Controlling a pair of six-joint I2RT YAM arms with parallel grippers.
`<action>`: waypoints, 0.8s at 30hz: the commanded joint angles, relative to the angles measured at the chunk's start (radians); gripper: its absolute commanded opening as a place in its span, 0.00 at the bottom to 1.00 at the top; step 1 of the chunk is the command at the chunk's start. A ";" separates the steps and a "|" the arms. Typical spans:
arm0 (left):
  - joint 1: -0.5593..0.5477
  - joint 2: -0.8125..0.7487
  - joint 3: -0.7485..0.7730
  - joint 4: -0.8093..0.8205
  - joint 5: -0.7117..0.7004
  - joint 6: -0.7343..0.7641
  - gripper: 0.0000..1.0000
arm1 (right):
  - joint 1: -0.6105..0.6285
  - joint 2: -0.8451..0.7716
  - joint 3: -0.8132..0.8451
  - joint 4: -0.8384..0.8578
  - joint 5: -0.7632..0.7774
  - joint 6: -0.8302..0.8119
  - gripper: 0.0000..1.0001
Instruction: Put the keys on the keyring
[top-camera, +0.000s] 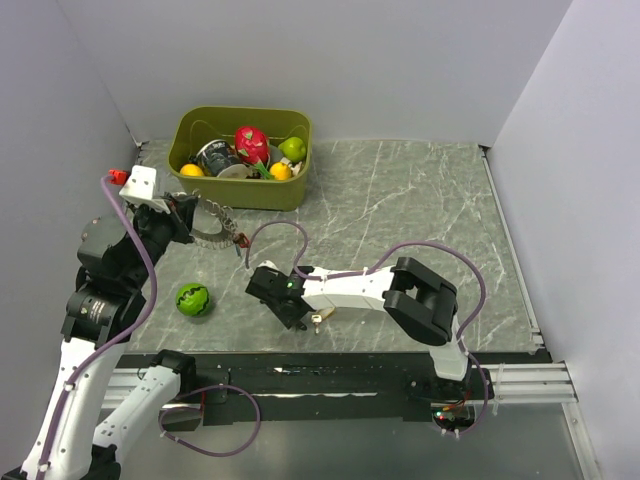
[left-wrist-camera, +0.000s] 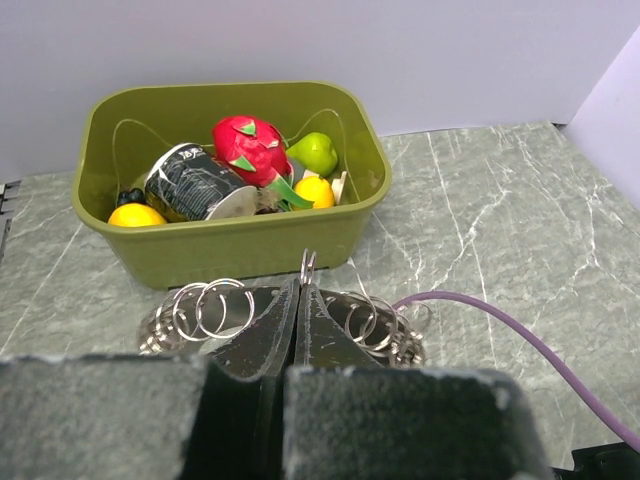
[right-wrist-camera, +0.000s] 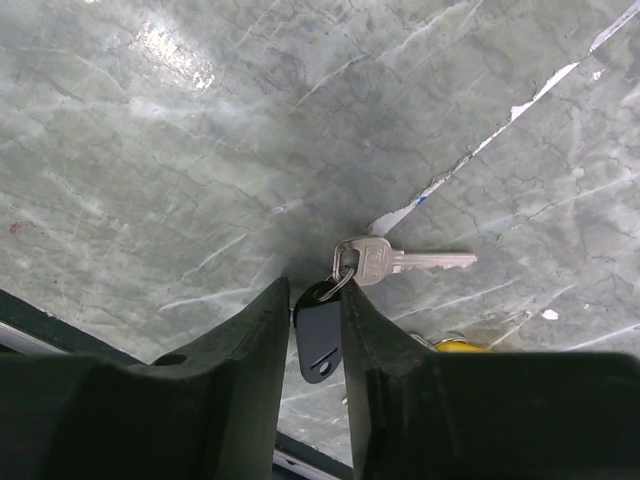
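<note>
Right fingers (right-wrist-camera: 255, 350) close on black key (right-wrist-camera: 318, 338), overhead-hidden, left fingers (left-wrist-camera: 262, 338) grip keyring (left-wrist-camera: 215, 305)

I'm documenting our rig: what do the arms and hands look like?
The left arm and right arm both have white links, chunky black joints and a looping purple cable. The left hand and right hand are black with flat tapering fingers.

silver key (right-wrist-camera: 402, 262), seemingly black key head (right-wrist-camera: 320, 340)

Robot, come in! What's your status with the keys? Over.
Left gripper shut on large grey metal keyring. Right gripper closing on black plastic key head, silver key attached. Purple cable loops between them.
</note>
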 joint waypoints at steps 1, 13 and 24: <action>0.005 -0.012 0.030 0.077 0.019 -0.003 0.01 | 0.006 0.016 0.034 0.013 0.023 0.002 0.30; 0.005 -0.018 0.004 0.092 0.042 0.004 0.01 | 0.006 -0.119 -0.093 0.062 0.117 0.032 0.00; 0.005 -0.017 -0.027 0.103 0.056 0.004 0.01 | 0.006 -0.250 -0.242 0.139 0.093 0.004 0.00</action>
